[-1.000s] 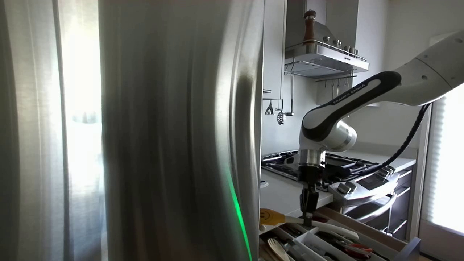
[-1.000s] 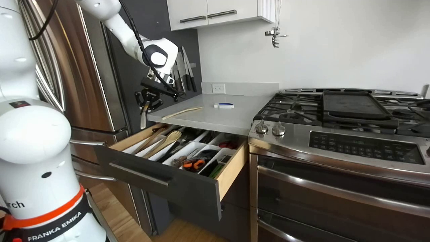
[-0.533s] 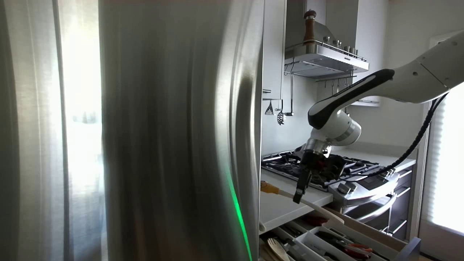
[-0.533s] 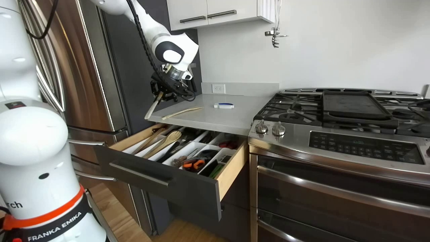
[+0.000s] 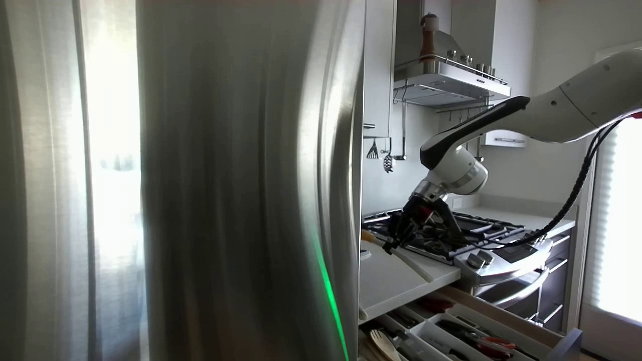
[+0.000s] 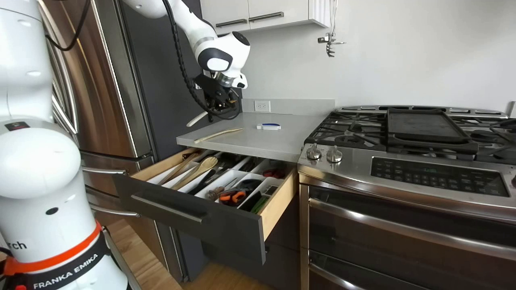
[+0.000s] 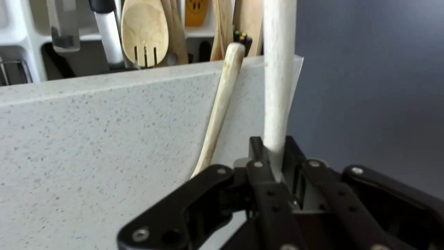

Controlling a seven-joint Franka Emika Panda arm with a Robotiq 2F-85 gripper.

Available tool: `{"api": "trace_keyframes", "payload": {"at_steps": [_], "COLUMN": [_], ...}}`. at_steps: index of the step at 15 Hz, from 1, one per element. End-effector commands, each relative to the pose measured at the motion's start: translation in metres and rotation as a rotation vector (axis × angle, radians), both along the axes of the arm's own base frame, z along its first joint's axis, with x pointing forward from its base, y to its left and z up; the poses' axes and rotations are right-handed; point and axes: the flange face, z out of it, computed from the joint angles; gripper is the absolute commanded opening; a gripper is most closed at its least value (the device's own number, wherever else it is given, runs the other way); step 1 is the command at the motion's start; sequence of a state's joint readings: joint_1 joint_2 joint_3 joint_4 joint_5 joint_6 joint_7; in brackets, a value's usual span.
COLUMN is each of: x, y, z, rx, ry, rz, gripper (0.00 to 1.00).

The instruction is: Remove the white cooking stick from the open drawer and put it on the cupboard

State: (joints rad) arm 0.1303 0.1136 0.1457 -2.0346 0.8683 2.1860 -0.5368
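My gripper (image 5: 389, 246) is shut on a white stick (image 5: 414, 264) and holds it in the air above the counter. The stick slants, with a yellow-orange end at the back. In an exterior view its pale end (image 6: 197, 119) shows, while my fingertips are hidden behind the wrist and cable. In the wrist view the stick (image 7: 279, 69) runs up from between my fingertips (image 7: 275, 149). The open drawer (image 6: 278, 203) lies below and in front. The grey counter (image 6: 246, 143) is above the drawer. A wall cupboard (image 6: 262, 12) hangs above.
Another pale wooden stick (image 6: 217, 135) lies on the counter's left part; it also shows in the wrist view (image 7: 218, 111). A small white and blue object (image 6: 269, 126) lies behind it. The stove (image 6: 403, 133) stands right, a dark panel (image 7: 364, 86) beside the counter.
My gripper has risen higher with the stick and moved back over the counter, tilting as it went. The stick has swung with it. The drawer has not moved.
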Motion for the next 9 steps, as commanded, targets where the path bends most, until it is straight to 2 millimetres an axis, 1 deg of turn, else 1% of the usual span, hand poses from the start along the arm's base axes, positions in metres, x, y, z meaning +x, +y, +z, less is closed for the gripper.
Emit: {"api": "trace_keyframes", "payload": {"at_steps": [1, 3, 5, 9], "x": [0.032, 0.045, 0.055, 0.071], "y": [0.019, 0.030, 0.042, 0.064], "z": [-0.009, -0.020, -0.033, -0.059], "rx": [-0.058, -0.108, -0.153, -0.236], "ry": [0.014, 0.020, 0.042, 0.082], "rz": [-0.194, -0.276, -0.302, -0.278], "gripper": [0.04, 0.04, 0.04, 0.04]}}
